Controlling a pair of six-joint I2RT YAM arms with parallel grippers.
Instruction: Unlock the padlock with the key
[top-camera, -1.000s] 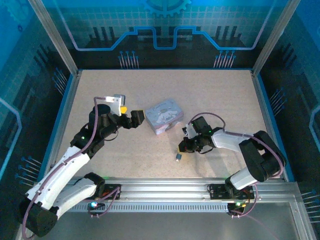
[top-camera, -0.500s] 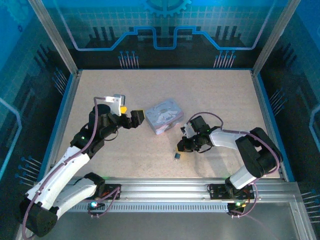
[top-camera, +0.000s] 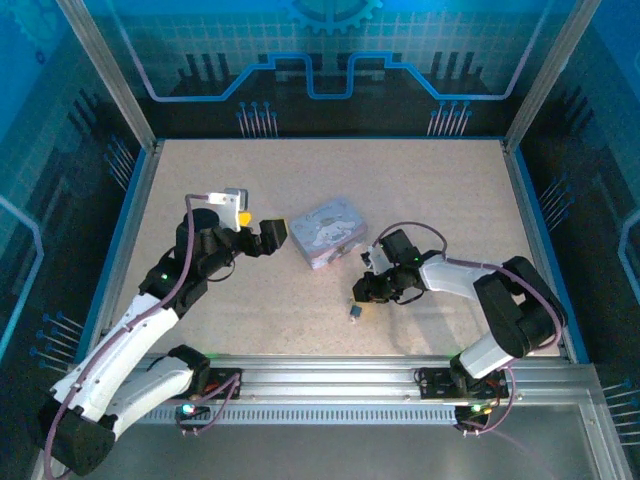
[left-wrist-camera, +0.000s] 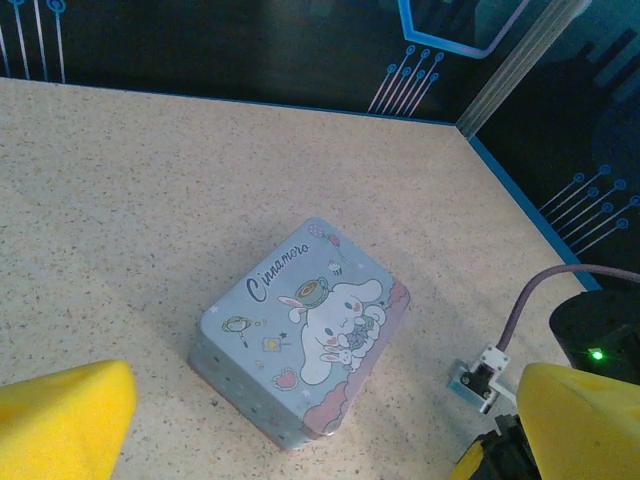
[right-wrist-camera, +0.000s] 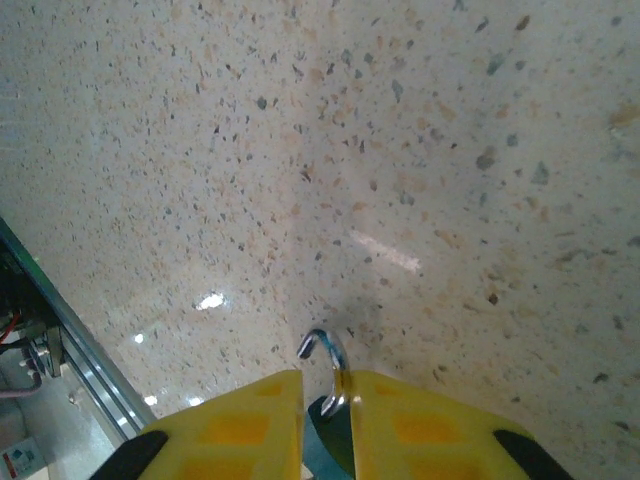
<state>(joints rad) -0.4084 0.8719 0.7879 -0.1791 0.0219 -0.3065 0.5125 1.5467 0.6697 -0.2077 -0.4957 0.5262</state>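
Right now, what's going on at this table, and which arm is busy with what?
The right gripper is down low over the speckled beige table. The tiny dark-bluish padlock, with its thin silvery shackle, sits in the narrow gap between the gripper's yellow fingers. Whether it is actually gripped or only bracketed is not clear. The left gripper hangs wide open beside the pale lavender-blue cartoon-printed tin box, holding nothing.
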